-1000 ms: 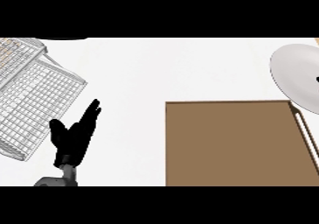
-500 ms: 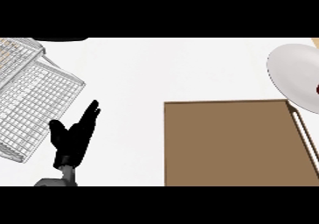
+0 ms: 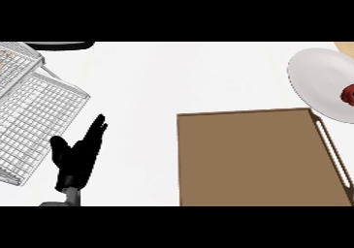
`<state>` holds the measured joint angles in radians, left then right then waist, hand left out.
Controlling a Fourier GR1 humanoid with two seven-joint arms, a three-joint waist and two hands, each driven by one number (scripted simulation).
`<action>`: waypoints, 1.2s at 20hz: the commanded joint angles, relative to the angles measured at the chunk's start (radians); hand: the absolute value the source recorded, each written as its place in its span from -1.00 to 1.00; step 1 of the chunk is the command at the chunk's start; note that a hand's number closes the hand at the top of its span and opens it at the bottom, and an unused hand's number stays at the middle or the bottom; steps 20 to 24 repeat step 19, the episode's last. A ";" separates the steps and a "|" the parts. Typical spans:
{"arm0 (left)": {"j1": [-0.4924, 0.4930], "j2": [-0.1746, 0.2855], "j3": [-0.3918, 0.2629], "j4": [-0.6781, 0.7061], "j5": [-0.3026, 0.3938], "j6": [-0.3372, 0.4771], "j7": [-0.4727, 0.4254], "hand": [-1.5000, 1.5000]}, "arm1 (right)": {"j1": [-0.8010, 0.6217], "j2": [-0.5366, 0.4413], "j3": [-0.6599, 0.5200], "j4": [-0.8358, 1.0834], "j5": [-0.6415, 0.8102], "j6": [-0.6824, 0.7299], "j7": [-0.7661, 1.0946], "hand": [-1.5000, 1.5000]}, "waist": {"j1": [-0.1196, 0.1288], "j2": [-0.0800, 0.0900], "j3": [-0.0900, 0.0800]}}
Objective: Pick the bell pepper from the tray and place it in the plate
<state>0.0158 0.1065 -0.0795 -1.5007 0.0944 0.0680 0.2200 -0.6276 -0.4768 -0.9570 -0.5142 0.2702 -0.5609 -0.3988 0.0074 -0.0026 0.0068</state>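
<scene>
The left hand (image 3: 77, 157) rests open at the lower left, fingers straight and pointing up, holding nothing, just beside a white wire basket (image 3: 29, 116) on the white desk (image 3: 179, 77). To its right lies the brown tray (image 3: 251, 160). Past the tray's far corner, the red bell pepper (image 3: 351, 94) sits on the white plate (image 3: 319, 77) at the view's right edge.

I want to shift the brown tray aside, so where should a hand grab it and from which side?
Grip the tray by the long slot along its right rim, coming from the right. It is the only handle showing; the other visible edges look plain. The left hand rests open at the lower left, far from it.
</scene>
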 commanded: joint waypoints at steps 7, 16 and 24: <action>0.068 0.005 0.006 0.012 0.014 -0.034 0.018 0.00 | 0.251 0.150 0.128 -0.293 -0.041 0.147 0.061 -1.00 | -0.022 -0.004 -0.009; 0.049 0.007 0.022 0.014 0.014 -0.046 0.027 0.00 | 0.490 0.315 0.275 -0.699 0.007 0.130 0.276 -1.00 | -0.016 -0.001 -0.008; 0.011 -0.011 0.037 0.075 0.009 -0.037 0.000 0.00 | 0.553 0.371 0.318 -0.840 0.027 0.097 0.333 -1.00 | -0.017 0.001 -0.008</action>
